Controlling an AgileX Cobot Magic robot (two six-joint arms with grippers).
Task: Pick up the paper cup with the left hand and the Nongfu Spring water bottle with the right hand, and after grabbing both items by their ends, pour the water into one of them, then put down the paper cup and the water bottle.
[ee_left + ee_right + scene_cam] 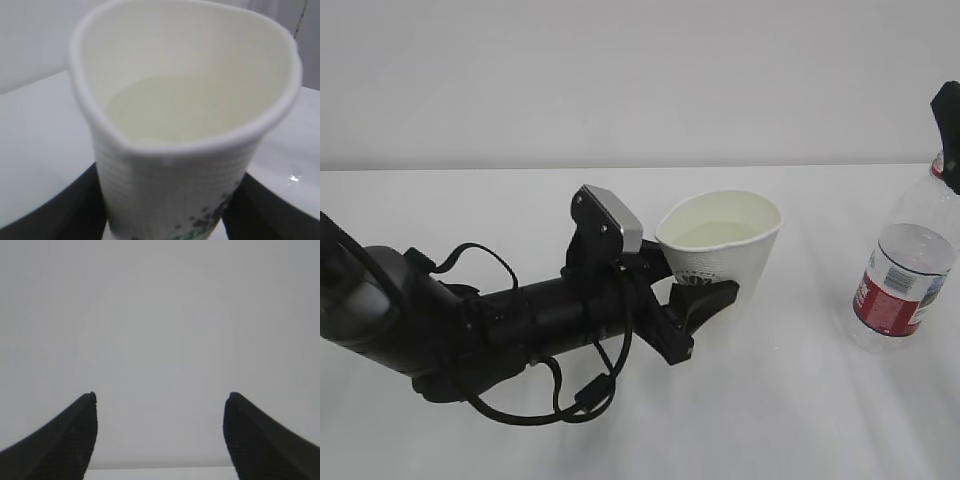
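Left hand (695,305) low across table (770,420), fingers around paper cup (720,250).

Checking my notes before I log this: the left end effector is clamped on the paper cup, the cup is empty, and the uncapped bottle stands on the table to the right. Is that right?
Not quite: the paper cup is not empty. The left wrist view shows water in its bottom. The rest holds: the left end effector is clamped on the cup, and the uncapped bottle stands on the table to the right.

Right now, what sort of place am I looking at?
Probably a robot test bench: a bare white table against a blank wall, a bulky black cabled arm, and just a white paper cup and a clear plastic bottle.
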